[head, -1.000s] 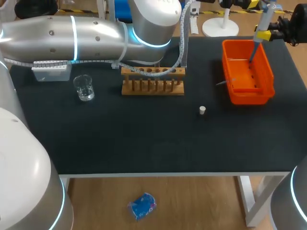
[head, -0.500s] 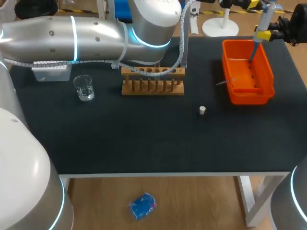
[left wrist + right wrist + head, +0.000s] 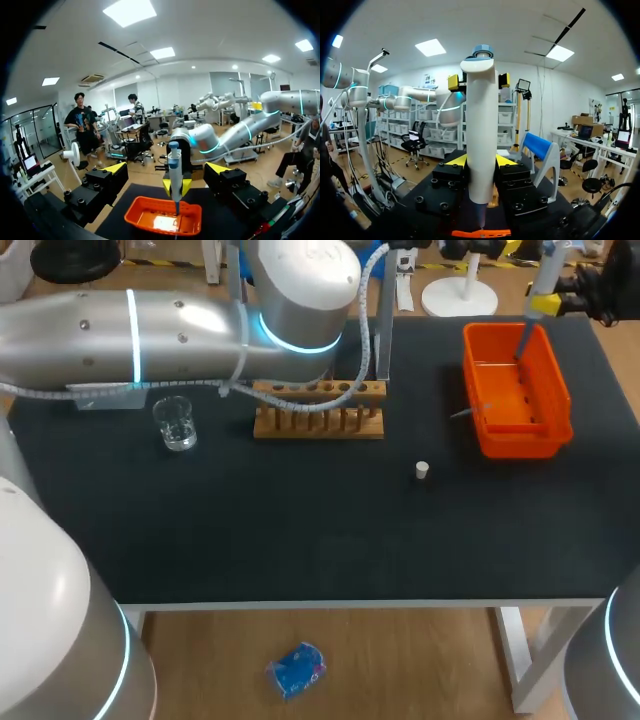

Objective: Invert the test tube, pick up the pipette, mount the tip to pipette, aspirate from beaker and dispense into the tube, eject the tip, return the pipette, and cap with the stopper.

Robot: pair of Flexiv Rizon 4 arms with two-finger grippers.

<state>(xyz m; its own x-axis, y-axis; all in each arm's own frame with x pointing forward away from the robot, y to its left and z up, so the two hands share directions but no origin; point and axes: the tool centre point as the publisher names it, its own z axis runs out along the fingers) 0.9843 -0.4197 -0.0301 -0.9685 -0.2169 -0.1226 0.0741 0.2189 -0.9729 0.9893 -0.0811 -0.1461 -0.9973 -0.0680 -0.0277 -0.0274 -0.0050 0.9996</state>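
The right arm comes in at the far right corner and holds the right gripper [image 3: 548,306] high over the orange bin [image 3: 520,445]. Its yellow-tipped fingers are clamped from both sides on the pipette [image 3: 481,125]. The pipette hangs nearly upright: a smooth pale barrel with a blue-grey cap, its thin lower end pointing down into the bin. The left arm, a thick silver tube with glowing blue-white rings, lies along the back of the table [image 3: 300,540] and bends above the wooden rack [image 3: 318,410]. The left gripper [image 3: 167,168] faces the bin with its fingers spread wide and nothing touching them. The bin is glossy plastic, rectangular and open-topped. The rack is pale wood with a row of round holes, and a clear glass beaker [image 3: 175,425] stands to its left. A small white cylindrical stopper [image 3: 422,470] stands alone on the matte black tabletop, between rack and bin.
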